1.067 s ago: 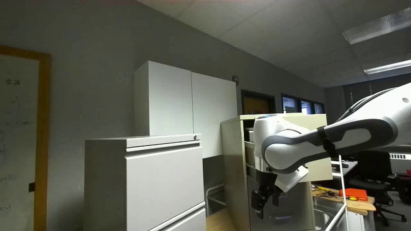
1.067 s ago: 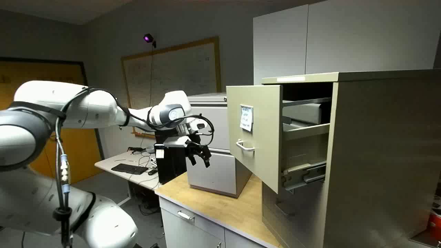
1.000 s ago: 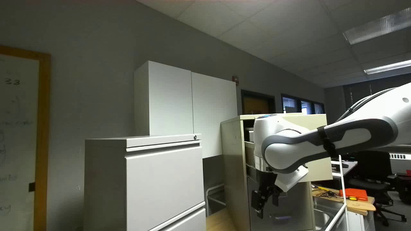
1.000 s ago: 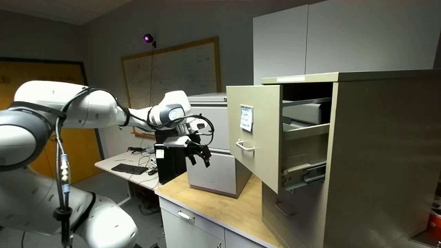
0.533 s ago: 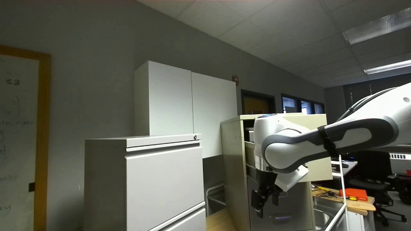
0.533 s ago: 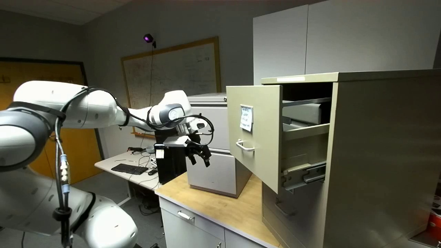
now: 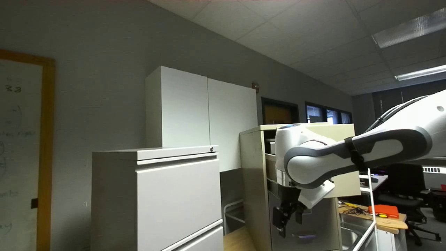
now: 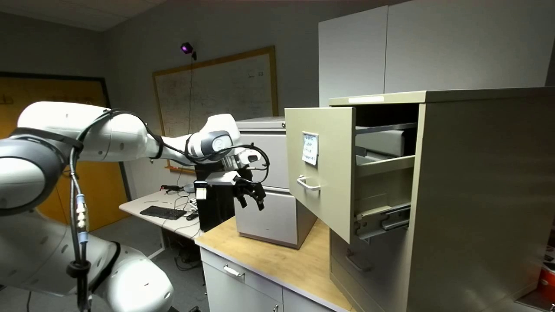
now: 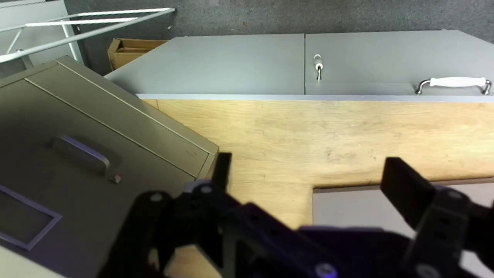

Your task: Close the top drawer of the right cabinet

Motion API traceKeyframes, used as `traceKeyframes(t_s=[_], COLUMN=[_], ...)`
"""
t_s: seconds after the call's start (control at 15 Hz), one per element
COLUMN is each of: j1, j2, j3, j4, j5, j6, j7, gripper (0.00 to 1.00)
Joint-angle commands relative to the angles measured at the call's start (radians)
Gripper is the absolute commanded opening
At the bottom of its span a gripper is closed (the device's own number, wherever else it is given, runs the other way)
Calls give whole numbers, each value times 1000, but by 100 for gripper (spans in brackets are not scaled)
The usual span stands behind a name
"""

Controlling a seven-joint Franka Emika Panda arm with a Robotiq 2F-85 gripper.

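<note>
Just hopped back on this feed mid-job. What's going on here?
The robot arm isn't handling anything right now: its gripper hangs open and empty, with the wooden counter showing beneath it in the wrist view. The top drawer of the right cabinet stands pulled out, and nothing touches its handle. An exterior view shows a gap between gripper and drawer, so the closing is not yet done.

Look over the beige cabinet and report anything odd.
The top drawer juts open, out of line with the shut drawer below, and the paper label on its front seems to hang askew. I see no damage.
</note>
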Motion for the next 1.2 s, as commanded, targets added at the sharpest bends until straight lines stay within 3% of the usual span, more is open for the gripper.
traceKeyframes(t_s=[0.0,0.53,0.6,0.73,1.13], j1=[-5,-35,-40,-56,-138], j2=[-2,-51,-67,-99,-191], j3=[6,89,106,140,225], j4=[-2,-24,-29,-38,-61], j5=[-36,-203,-228,-279,-445], j6=[19,102,107,117,144], j7=[27,164,194,259,467], gripper=[100,99,75,68,22])
